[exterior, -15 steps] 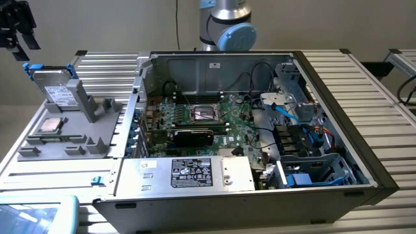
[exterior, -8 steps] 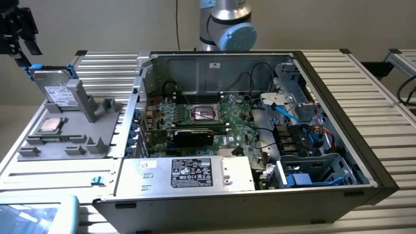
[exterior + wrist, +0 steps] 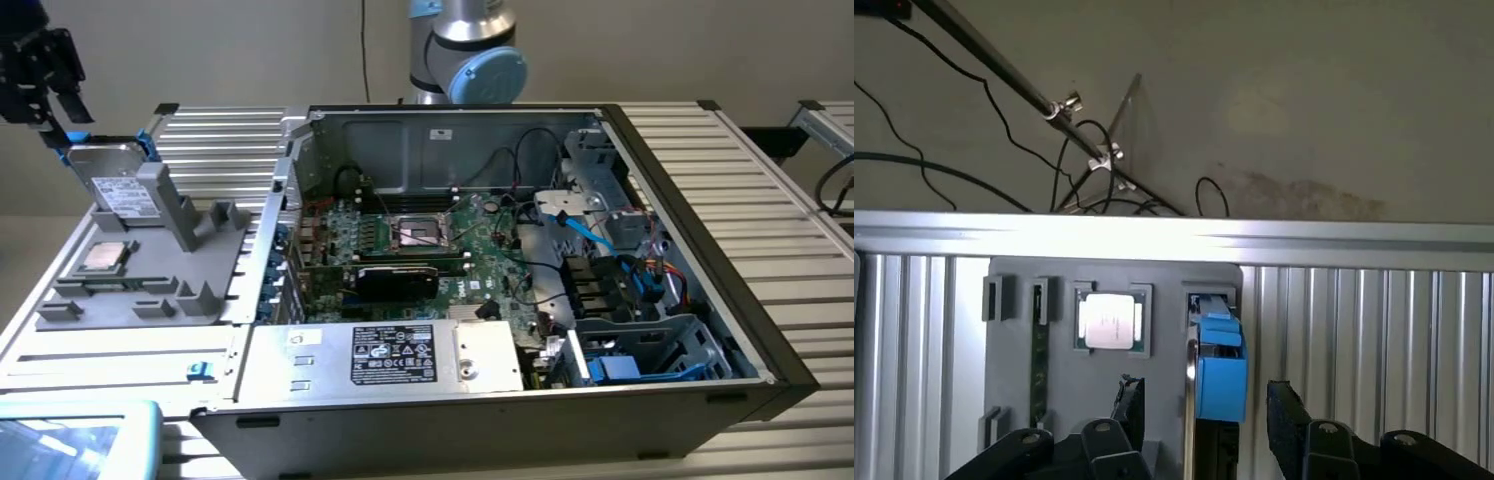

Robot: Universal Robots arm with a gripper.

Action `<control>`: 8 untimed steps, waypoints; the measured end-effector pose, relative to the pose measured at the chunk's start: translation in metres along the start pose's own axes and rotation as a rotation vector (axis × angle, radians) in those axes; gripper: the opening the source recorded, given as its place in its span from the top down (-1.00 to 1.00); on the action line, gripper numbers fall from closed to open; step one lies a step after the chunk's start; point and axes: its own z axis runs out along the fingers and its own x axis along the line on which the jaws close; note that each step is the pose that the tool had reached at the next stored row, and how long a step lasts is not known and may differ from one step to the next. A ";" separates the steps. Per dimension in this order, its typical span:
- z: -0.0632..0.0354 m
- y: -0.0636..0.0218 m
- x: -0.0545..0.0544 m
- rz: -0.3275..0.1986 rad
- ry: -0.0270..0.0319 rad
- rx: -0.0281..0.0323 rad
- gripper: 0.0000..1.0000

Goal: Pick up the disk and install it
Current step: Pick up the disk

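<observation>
The disk (image 3: 120, 188), silver-grey with a white label and a blue carrier frame, stands on edge in a slot of the grey fixture (image 3: 160, 300) at the exterior view's left. My black gripper (image 3: 56, 112) hangs just above its upper end. In the wrist view the disk (image 3: 1219, 375) is seen edge-on, its blue carrier facing the camera. My gripper (image 3: 1206, 415) is open, with one finger (image 3: 1129, 405) on each side of the disk and a gap to it on both sides.
A small square CPU chip (image 3: 104, 258) lies on the same fixture beside the disk. The open computer case (image 3: 694, 200) takes up the middle, with the motherboard (image 3: 427, 240), a silver power supply (image 3: 400, 355) and a blue-trimmed drive bay (image 3: 641, 355).
</observation>
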 end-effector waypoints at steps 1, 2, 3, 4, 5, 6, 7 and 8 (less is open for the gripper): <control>0.0019 0.0000 -0.001 -0.003 0.0001 0.0001 -0.21; 0.0035 -0.0001 -0.002 -0.006 0.0002 -0.0001 -0.21; 0.0052 -0.0001 -0.004 -0.008 0.0003 -0.0001 -0.21; 0.0072 -0.0002 -0.005 -0.010 0.0002 0.0003 -0.21; 0.0090 -0.0002 -0.005 -0.013 0.0003 0.0004 -0.21; 0.0108 -0.0003 -0.006 -0.015 0.0004 0.0005 -0.21; 0.0124 -0.0003 -0.006 -0.018 0.0004 0.0006 -0.21; 0.0143 -0.0004 -0.006 -0.020 0.0004 0.0008 -0.21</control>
